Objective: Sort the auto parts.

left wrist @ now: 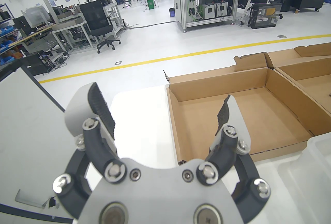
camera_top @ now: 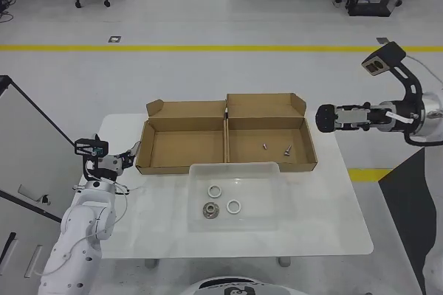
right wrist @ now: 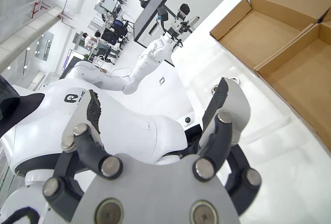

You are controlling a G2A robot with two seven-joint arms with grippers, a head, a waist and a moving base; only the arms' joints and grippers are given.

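"So, how far along is the sorting?"

"Barely begun, I'd judge. Two small bolts point(camera_top: 265, 145) lie in the right box point(camera_top: 247, 140) at one o'clock on the table point(camera_top: 340, 214), beside the left box point(camera_top: 183, 151) at eleven."

"What's left?"

"Two white rings point(camera_top: 215, 190) and a round grey metal part point(camera_top: 210, 211), close together in the clear tray point(camera_top: 199, 171) at six. The left gripper point(left wrist: 163, 103) at nine and the right gripper point(right wrist: 157, 95) at two both have their fingers spread, holding nothing."
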